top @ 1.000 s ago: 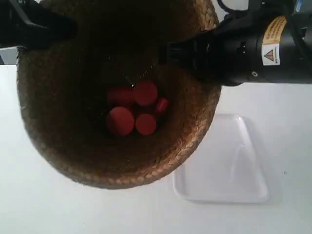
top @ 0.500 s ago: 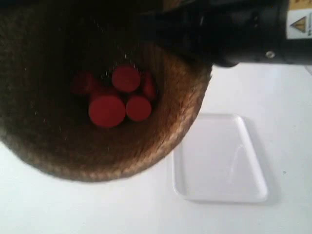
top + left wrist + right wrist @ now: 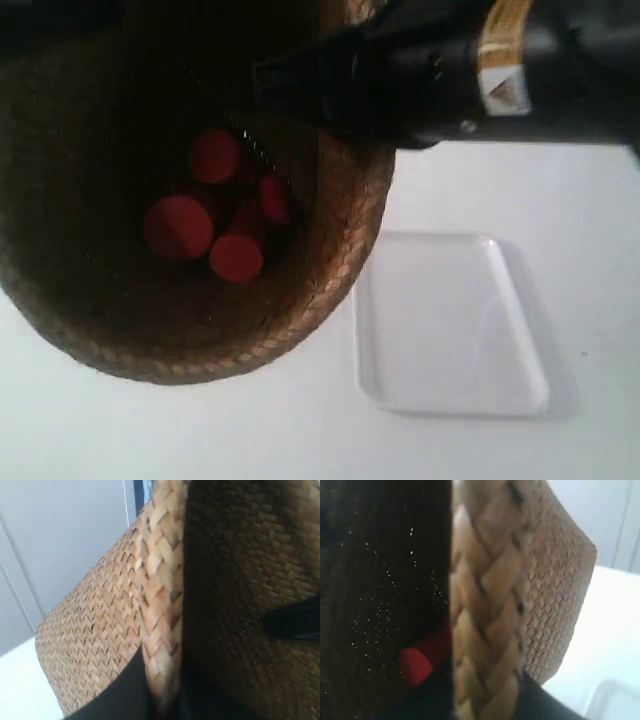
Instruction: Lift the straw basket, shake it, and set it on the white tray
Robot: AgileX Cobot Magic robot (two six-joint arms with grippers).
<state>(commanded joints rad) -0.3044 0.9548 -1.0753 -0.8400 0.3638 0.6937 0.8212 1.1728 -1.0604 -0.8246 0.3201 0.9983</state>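
The straw basket hangs in the air close to the exterior camera, its mouth toward it and its dark inside showing. My left gripper is shut on its braided rim, one finger outside and one inside. My right gripper is shut on the rim at another spot in the same way. The black arm at the exterior view's right reaches over the basket's rim. The white tray lies flat on the table to the right of the basket, with nothing on it.
Several red round pieces lie loose in the basket's bottom; one red piece shows in the right wrist view. The white table spreads under everything. A corner of the tray shows past the basket's wall.
The basket has swung to the left in the exterior view along with the arm over it. The red pieces have slid about inside. The tray has not moved.
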